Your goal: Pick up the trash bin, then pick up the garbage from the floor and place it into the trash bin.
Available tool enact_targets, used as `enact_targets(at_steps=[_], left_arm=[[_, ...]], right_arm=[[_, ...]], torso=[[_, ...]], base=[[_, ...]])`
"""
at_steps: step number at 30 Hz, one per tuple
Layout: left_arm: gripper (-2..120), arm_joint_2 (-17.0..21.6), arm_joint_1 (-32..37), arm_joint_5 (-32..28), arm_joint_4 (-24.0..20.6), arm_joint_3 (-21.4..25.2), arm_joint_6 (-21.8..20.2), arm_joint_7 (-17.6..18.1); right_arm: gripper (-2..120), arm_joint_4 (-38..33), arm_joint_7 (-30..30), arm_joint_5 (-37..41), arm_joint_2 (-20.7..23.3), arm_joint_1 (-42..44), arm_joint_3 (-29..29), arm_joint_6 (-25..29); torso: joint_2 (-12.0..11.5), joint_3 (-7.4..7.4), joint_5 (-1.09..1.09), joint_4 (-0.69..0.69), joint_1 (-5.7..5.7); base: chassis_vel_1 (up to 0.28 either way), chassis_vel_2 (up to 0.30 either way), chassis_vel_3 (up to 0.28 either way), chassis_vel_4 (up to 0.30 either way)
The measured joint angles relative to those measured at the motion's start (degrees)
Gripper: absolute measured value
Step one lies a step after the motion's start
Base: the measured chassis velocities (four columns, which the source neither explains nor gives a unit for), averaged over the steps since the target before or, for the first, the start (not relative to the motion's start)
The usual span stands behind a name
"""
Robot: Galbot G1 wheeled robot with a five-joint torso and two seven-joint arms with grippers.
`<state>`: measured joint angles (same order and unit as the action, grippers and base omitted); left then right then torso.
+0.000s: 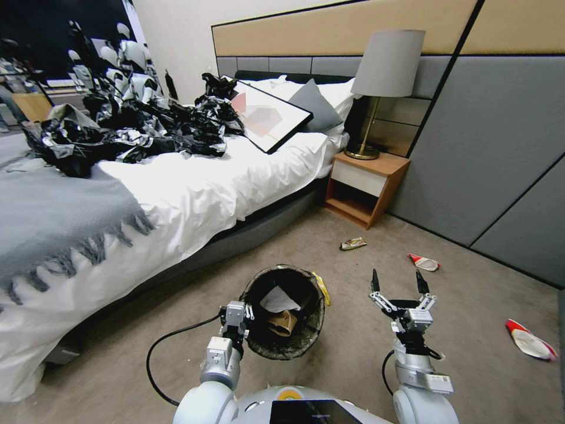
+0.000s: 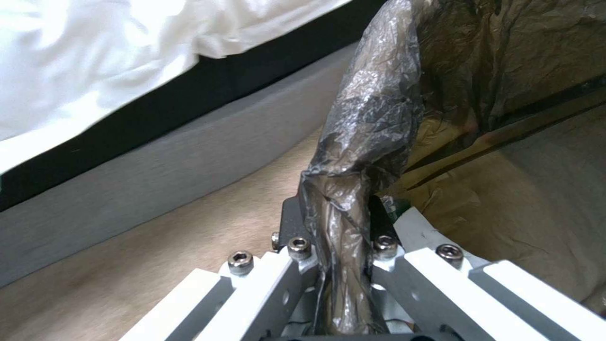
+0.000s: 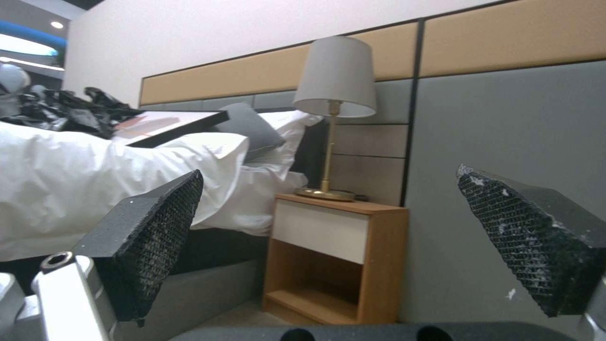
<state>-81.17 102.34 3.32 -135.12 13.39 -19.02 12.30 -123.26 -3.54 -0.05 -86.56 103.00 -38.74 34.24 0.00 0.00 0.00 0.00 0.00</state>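
Observation:
The trash bin (image 1: 254, 344), lined with a black bag, tilts toward me, held up off the carpet beside the bed. My left gripper (image 1: 238, 315) is shut on its near-left rim; the left wrist view shows the fingers (image 2: 297, 246) pinching the bag-covered rim (image 2: 363, 137). A white paper scrap (image 1: 276, 300) and a brown paper bag (image 1: 282, 323) lie inside. My right gripper (image 1: 397, 282) hangs open and empty right of the bin, its pads (image 3: 151, 237) wide apart. Garbage lies on the floor: a yellow packet (image 1: 321, 287) by the bin, a wrapper (image 1: 353, 243), and two red-and-white wrappers (image 1: 424, 262) (image 1: 529, 343).
The bed (image 1: 176, 200) fills the left, with black plastic sheets (image 1: 129, 129) and a framed picture (image 1: 268, 118) on it. A wooden nightstand (image 1: 365, 185) with a lamp (image 1: 382, 82) stands by the grey wall panels. A black cable (image 1: 156, 353) loops from my left wrist.

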Motion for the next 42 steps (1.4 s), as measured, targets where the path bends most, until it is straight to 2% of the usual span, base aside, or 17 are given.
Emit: enact_targets(at_steps=[42], left_arm=[[0, 0.32, -0.19, -0.91, -0.49, -0.62, -0.39, 1.43]], right_arm=[[100, 0.51, 0.28, 0.22, 0.22, -1.23, -0.58, -0.45]], torso=[[0.01, 0.0, 0.0, -0.01, 0.0]], base=[[-0.119, -0.115, -0.124, -0.12]])
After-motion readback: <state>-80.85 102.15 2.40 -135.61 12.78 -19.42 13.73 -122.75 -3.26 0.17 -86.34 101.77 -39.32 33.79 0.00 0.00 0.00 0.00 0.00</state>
